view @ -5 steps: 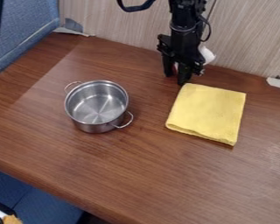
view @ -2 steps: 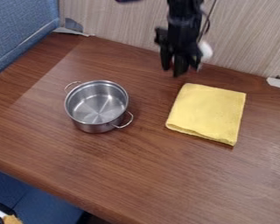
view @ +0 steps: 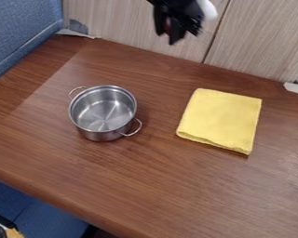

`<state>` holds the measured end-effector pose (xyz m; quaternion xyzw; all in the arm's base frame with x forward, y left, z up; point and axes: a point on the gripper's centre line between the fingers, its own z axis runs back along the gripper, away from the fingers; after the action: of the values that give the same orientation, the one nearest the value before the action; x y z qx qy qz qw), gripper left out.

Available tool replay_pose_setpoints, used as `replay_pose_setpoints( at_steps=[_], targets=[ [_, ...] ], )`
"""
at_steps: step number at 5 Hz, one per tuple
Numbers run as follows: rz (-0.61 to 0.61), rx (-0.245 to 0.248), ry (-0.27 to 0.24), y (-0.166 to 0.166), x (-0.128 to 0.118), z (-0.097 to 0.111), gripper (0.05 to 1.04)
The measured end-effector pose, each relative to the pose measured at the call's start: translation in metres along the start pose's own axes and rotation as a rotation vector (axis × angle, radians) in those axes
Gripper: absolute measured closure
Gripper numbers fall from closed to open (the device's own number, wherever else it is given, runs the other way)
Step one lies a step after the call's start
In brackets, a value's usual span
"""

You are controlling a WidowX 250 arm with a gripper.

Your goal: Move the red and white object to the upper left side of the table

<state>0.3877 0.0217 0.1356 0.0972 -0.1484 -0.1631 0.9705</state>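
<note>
The gripper (view: 166, 36) is high at the top of the view, in front of the wood-grain wall and above the table's back edge. It is shut on the red and white object (view: 207, 8). The white part sticks out to the right of the black gripper, and a little red shows between its fingers; the rest is hidden. Below lies the brown wooden table (view: 145, 181).
A steel pot (view: 103, 111) with two wire handles stands left of centre. To its right lies a folded yellow cloth (view: 220, 121). A blue padded panel (view: 21, 32) borders the table at the upper left, and the wall (view: 257, 42) runs along the back.
The gripper has risen from the table's back, near the cloth's top corner, and shifted slightly left, carrying the red and white object up. Pot and cloth have kept their places.
</note>
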Motion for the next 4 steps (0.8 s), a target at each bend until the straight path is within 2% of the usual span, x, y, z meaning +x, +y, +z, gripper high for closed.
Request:
replay_pose_setpoints(
  at_steps=[1,2,3,4],
  targets=[
    [0.097,0.024,0.037,0.043,-0.023,-0.004,0.721],
    [0.123,0.049,0.081,0.070,-0.031,-0.013,0.721],
    [0.204,0.073,0.136,0.103,-0.052,-0.032,0.721],
    [0.243,0.079,0.187,0.119,-0.071,-0.049,0.721]
  ],
)
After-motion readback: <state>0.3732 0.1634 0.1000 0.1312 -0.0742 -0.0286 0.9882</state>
